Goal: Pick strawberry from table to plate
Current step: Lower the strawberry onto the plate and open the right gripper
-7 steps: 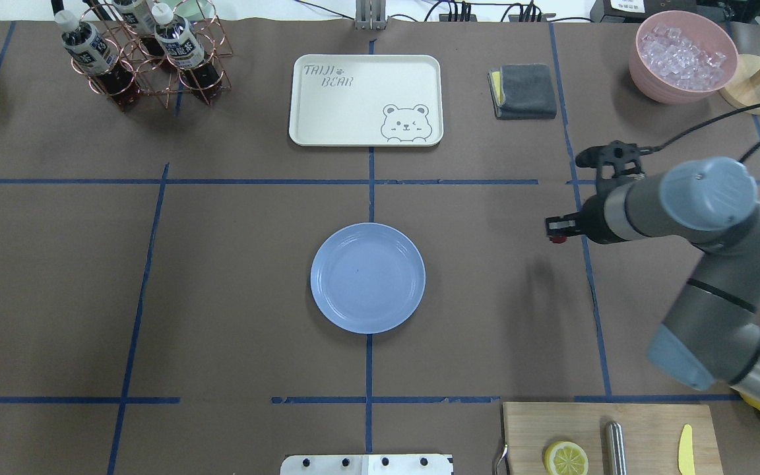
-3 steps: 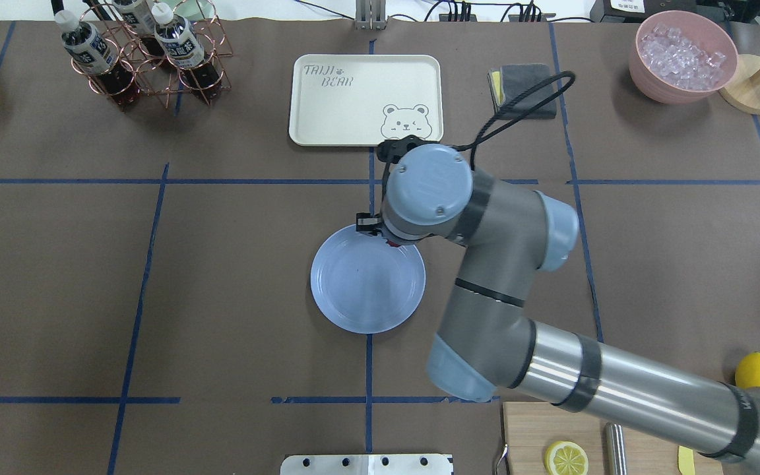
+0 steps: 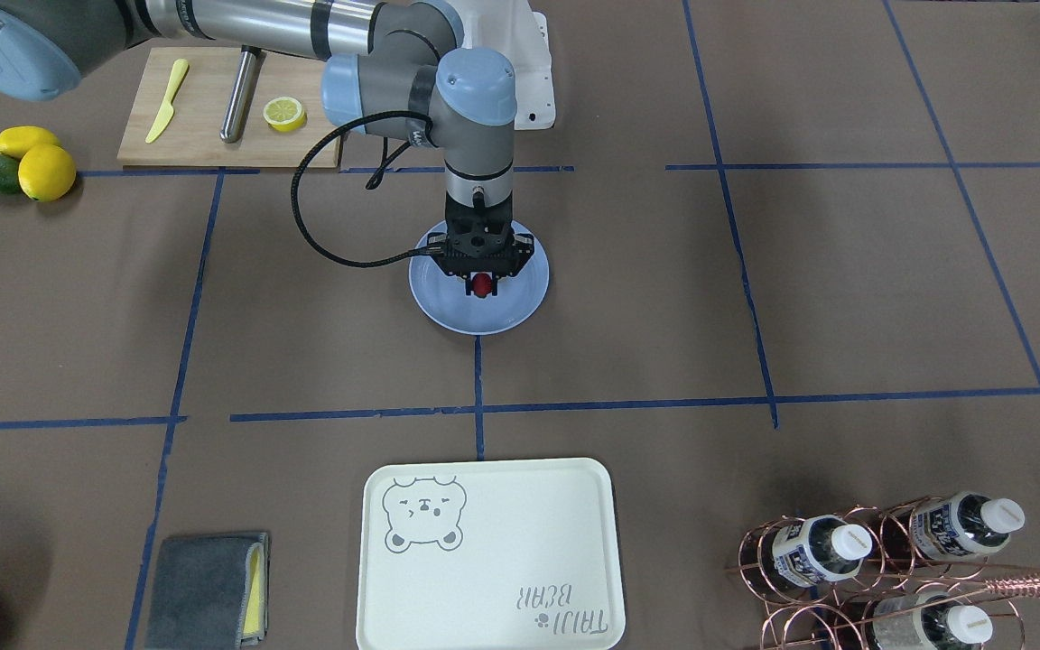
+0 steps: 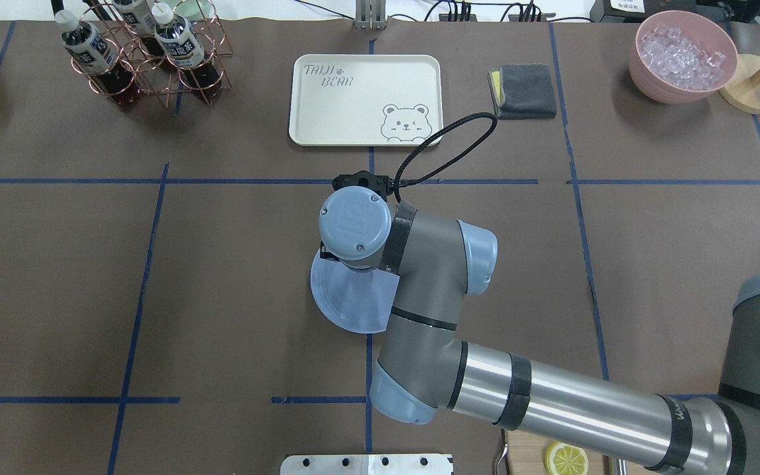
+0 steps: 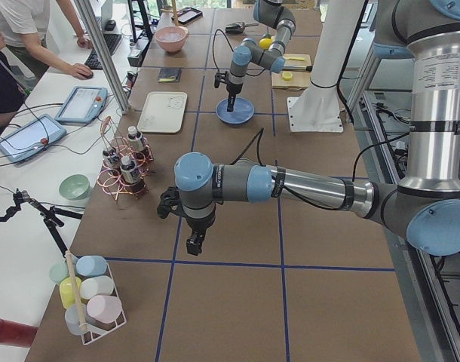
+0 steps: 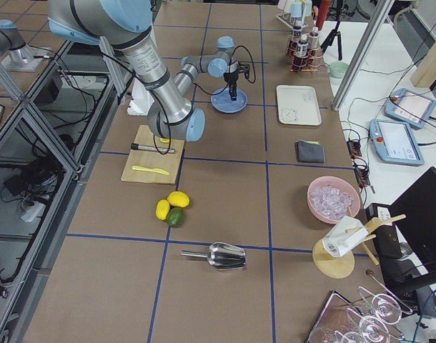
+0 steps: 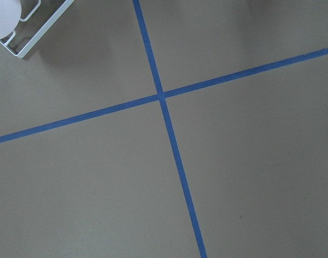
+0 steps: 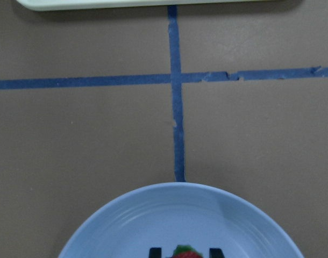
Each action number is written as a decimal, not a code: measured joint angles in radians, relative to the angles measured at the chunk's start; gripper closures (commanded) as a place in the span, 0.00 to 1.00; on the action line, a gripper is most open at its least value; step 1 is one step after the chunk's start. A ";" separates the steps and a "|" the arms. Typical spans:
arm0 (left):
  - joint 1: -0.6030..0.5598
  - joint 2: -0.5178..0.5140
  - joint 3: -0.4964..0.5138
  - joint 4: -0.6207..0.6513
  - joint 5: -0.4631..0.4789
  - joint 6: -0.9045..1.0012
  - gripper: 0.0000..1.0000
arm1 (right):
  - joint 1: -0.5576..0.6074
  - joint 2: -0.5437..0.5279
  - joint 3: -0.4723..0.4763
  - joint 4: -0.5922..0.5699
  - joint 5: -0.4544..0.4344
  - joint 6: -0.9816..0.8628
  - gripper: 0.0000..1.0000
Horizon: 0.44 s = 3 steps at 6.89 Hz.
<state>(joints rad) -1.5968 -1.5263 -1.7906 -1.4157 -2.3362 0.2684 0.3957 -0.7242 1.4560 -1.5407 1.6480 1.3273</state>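
while our right arm (image 4: 433,284) stretches out over the middle of the table (image 3: 755,271), we see the right gripper (image 3: 480,275) pointing straight down above the plate (image 3: 443,311), its two fingers drawn in narrow and pinching the strawberry (image 3: 479,285). from the right wrist camera the berry's red body and a bit of green show between the dark fingertips (image 8: 154,251), over the plate's inner part. whether it touches the plate we cannot tell. the left gripper (image 5: 194,243) hangs above brown paper near a crossing of blue tape lines (image 7: 161,97), well apart from the plate, and we cannot tell how its fingers stand. the cream tray (image 3: 488,551) lies apart from the plate, on the side away from the robot.
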 measured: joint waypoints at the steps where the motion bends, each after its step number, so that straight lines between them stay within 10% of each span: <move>1: 0.000 0.000 0.002 0.000 0.000 0.000 0.00 | -0.008 -0.003 -0.003 -0.009 -0.004 0.002 0.97; 2: 0.000 0.000 0.004 0.000 0.000 0.001 0.00 | -0.011 -0.005 -0.003 -0.019 -0.006 0.003 0.67; 3: 0.000 0.000 0.006 0.000 0.000 0.001 0.00 | -0.013 -0.006 -0.003 -0.023 -0.006 0.003 0.01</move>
<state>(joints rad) -1.5969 -1.5263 -1.7844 -1.4159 -2.3363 0.2698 0.3825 -0.7301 1.4530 -1.5638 1.6415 1.3306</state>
